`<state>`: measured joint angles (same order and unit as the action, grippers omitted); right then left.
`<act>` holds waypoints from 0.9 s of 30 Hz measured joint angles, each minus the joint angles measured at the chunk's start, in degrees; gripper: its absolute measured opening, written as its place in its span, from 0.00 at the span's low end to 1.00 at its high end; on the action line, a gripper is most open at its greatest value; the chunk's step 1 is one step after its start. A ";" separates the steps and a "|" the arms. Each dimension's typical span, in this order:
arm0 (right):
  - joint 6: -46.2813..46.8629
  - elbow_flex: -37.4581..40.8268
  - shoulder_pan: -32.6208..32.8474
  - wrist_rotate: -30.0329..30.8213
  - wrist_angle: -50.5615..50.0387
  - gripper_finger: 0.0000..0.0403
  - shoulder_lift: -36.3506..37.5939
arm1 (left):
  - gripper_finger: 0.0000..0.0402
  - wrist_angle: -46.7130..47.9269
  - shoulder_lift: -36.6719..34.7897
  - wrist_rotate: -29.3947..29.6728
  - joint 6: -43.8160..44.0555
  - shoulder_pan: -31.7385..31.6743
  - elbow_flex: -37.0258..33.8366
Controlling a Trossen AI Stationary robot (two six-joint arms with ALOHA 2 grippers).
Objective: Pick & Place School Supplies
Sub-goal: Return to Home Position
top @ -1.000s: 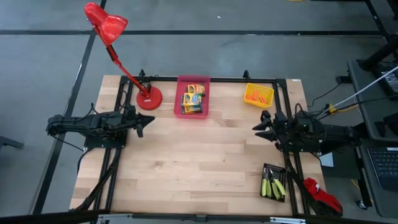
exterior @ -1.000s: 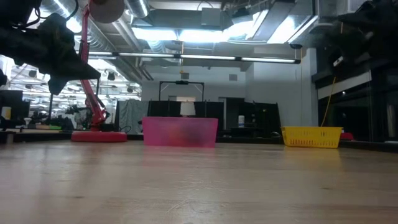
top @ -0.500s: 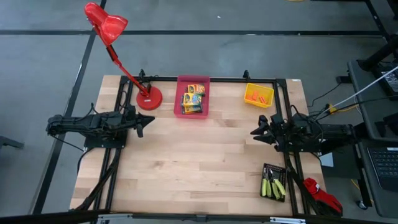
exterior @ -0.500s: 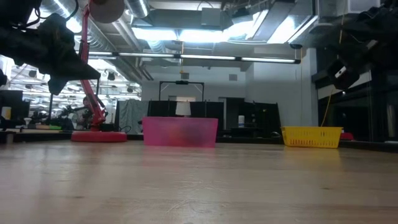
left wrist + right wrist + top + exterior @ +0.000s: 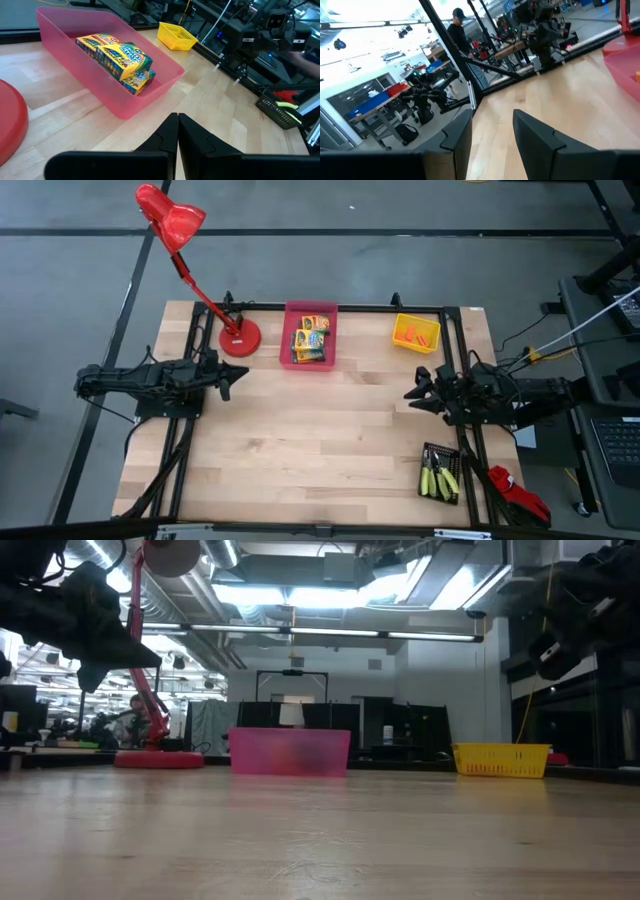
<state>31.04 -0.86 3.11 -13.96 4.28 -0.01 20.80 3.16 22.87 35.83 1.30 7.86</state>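
Observation:
Yellow-and-green crayon boxes (image 5: 309, 337) lie in the pink bin (image 5: 291, 350) at the table's far middle; the left wrist view shows the crayon boxes (image 5: 120, 56) stacked inside it. Orange stubby pieces (image 5: 417, 335) sit in the yellow bin (image 5: 400, 342) at the far right. Pliers with lime-green handles (image 5: 438, 478) lie in the black bin (image 5: 441, 449) near the right edge. My left gripper (image 5: 243, 375) hovers shut at the table's left, its fingers (image 5: 178, 125) pointing toward the pink bin. My right gripper (image 5: 410, 392) hovers open (image 5: 492, 127) at the right, between the yellow and black bins.
A red desk lamp stands on its round base (image 5: 240, 337) beside the pink bin, its head (image 5: 172, 218) reaching beyond the far left corner. A black frame (image 5: 350, 308) borders the table. A red object (image 5: 518, 494) lies off the near right corner. Bare wood spans the middle.
My right gripper has shifted a little toward the table's near edge, and sits lower in the low view than a second ago. The left arm and all bins have stayed put.

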 joint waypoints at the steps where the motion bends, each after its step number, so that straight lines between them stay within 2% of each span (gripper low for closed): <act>1: 0.00 0.00 0.00 0.00 -0.38 0.36 -0.09 | 0.02 0.00 0.00 0.00 0.00 0.00 0.00; 27: -0.03 0.00 0.00 -0.02 -0.84 0.36 -0.17 | 0.02 0.02 0.00 0.00 0.00 0.00 0.00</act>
<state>31.00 -0.86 3.11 -13.98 3.44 -0.19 20.82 3.16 22.87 35.83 1.30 7.86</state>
